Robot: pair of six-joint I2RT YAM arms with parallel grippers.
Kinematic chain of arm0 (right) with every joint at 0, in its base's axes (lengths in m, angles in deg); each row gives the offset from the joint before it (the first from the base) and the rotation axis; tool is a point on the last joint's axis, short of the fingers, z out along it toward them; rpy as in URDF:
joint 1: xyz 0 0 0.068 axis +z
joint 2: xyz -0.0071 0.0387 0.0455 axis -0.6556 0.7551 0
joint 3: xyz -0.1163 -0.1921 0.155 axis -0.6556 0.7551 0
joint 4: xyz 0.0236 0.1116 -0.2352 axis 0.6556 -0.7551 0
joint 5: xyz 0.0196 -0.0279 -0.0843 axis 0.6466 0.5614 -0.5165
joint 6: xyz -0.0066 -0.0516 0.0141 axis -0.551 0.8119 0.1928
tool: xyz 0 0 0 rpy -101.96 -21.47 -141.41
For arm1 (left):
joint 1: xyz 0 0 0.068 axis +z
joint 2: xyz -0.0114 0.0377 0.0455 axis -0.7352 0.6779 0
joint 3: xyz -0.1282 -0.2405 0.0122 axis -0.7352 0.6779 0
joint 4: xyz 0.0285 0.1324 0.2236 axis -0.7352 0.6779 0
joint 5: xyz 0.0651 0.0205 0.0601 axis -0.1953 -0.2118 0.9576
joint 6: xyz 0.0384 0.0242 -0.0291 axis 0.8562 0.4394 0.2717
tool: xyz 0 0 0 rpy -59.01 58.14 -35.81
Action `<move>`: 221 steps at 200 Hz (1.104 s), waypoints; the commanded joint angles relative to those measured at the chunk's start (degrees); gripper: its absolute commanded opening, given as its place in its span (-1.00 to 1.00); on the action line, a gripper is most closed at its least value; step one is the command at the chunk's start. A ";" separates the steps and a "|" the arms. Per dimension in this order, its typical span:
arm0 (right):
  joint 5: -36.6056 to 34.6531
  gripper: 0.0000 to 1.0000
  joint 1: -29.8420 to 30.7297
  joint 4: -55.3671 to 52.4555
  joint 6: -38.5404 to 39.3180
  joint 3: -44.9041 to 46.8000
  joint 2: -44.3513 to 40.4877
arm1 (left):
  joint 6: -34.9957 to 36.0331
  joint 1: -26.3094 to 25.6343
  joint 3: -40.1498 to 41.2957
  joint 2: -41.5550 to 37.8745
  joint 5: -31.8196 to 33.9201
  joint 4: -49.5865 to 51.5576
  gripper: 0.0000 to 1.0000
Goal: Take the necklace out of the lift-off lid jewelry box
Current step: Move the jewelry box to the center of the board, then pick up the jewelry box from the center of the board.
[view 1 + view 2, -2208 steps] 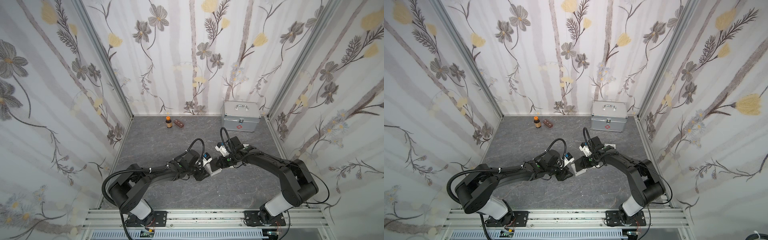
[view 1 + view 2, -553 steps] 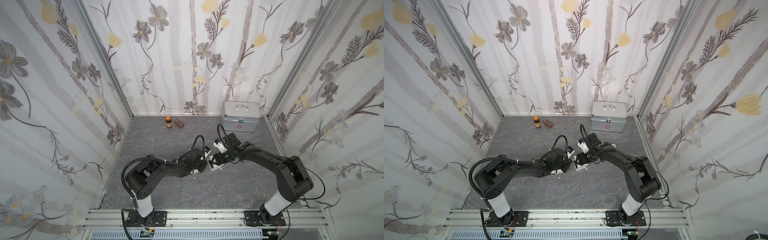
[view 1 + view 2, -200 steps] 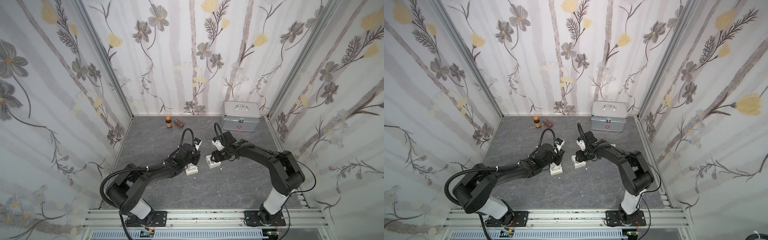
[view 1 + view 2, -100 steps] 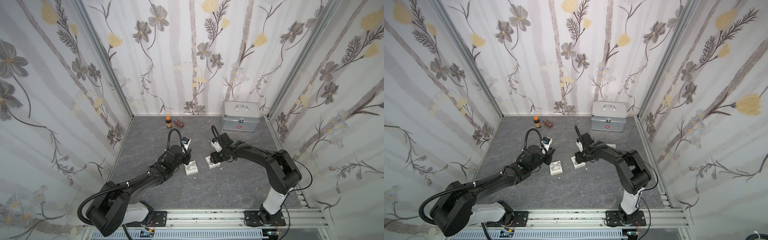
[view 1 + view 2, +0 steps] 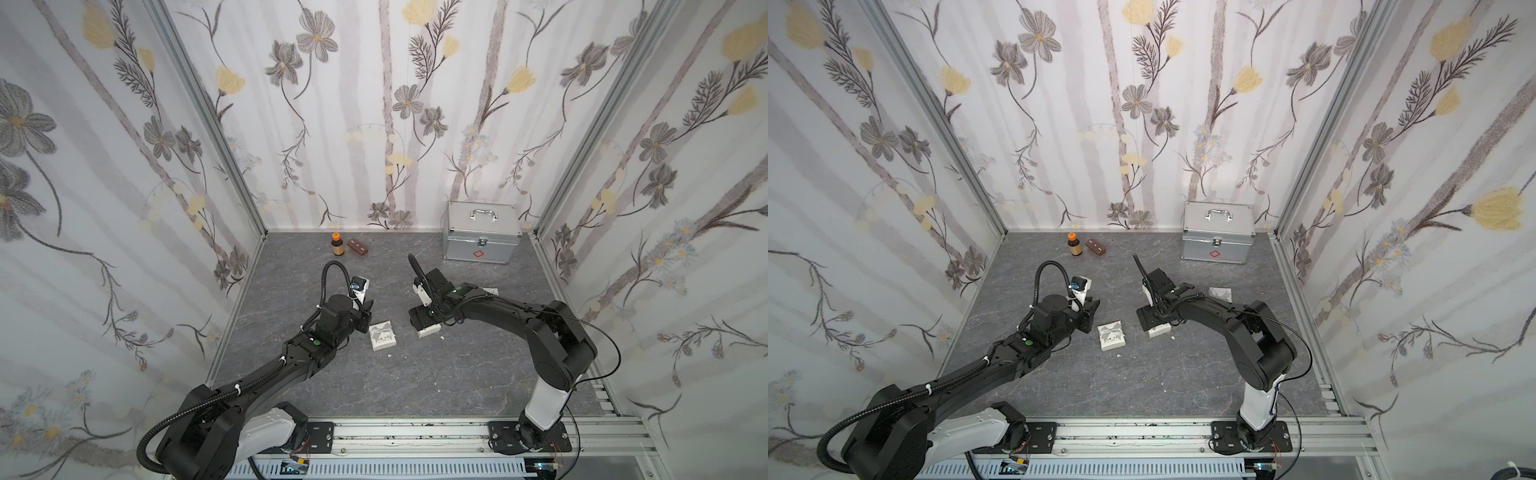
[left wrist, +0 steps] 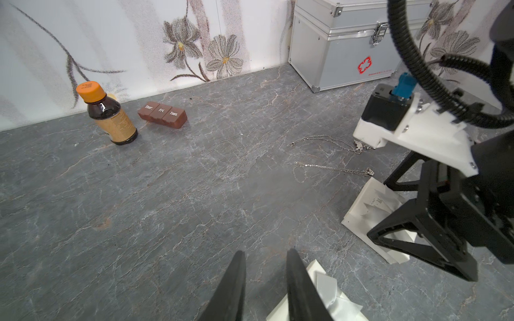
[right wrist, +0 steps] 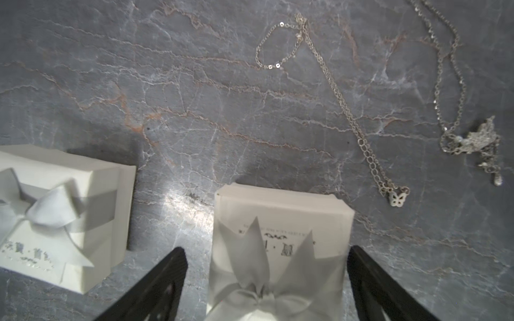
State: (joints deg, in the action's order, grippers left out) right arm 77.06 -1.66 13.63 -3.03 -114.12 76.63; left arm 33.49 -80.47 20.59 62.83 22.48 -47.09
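2 white boxes point(image 7: 64, 211) point(image 7: 281, 222) apparently lidded; necklaces point(image 7: 396, 198) point(image 7: 472, 140) outside.

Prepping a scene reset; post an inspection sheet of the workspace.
Surface: grey marble-look tabletop, white crumbs.
Job's things: butterfly necklace, sparkly-pendant necklace loose on tabletop; left jewelry box, right jewelry box, lids apparently on.
Clutter: orange-capped bottle, brown pill organizer, first-aid case, flat white sheet.
End effectors: left end effector open, empty; right end effector open, straddling right jewelry box.
Cables: black conduit looped at each wrist.
Surroundings: floral wallpaper walls, aluminium front rail.
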 commanded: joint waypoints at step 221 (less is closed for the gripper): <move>-12.53 0.64 -11.92 -2.18 -4.58 11.84 -13.47 | -1.14 1.88 -2.57 2.39 -3.29 1.54 -0.36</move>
State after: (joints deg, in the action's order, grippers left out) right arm 67.99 -14.90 12.82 -9.96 -99.95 64.82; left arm 33.51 -79.31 18.45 65.85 19.40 -46.39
